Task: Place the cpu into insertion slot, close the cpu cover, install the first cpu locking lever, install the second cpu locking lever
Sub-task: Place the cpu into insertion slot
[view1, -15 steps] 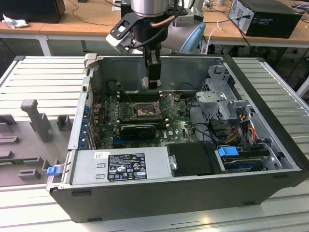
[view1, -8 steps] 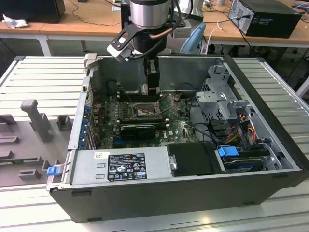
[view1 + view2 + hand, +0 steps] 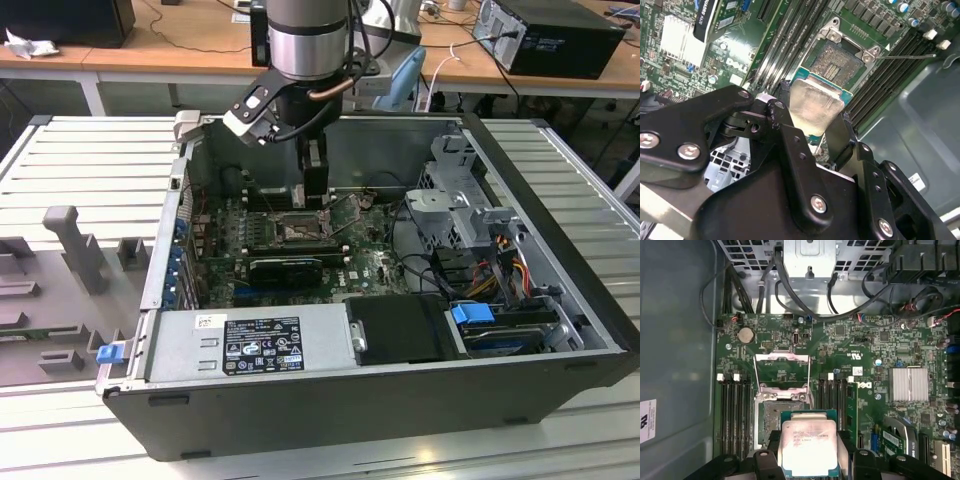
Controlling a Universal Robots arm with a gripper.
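My gripper (image 3: 808,452) is shut on the cpu (image 3: 807,445), a flat square chip with a pale silver top on a green edge. In both wrist views the black fingers (image 3: 846,450) clamp two opposite sides of it. The chip hangs above the board, overlapping one edge of the insertion slot (image 3: 769,420), whose dull pin field lies bare. The cpu cover (image 3: 782,358) is swung open just beyond the slot. A thin lever wire (image 3: 808,380) runs along the cover's side. In the second wrist view the cpu (image 3: 815,105) sits just short of the insertion slot (image 3: 840,60). The exterior view shows the gripper (image 3: 316,195) low inside the case.
Black memory slots (image 3: 735,410) flank the socket on both sides. A ribbed silver heatsink (image 3: 908,384) and a long black card (image 3: 285,268) sit nearby. Cables (image 3: 790,295) cross beyond the board. The power supply (image 3: 250,343) and drive cage (image 3: 455,200) crowd the case (image 3: 560,220).
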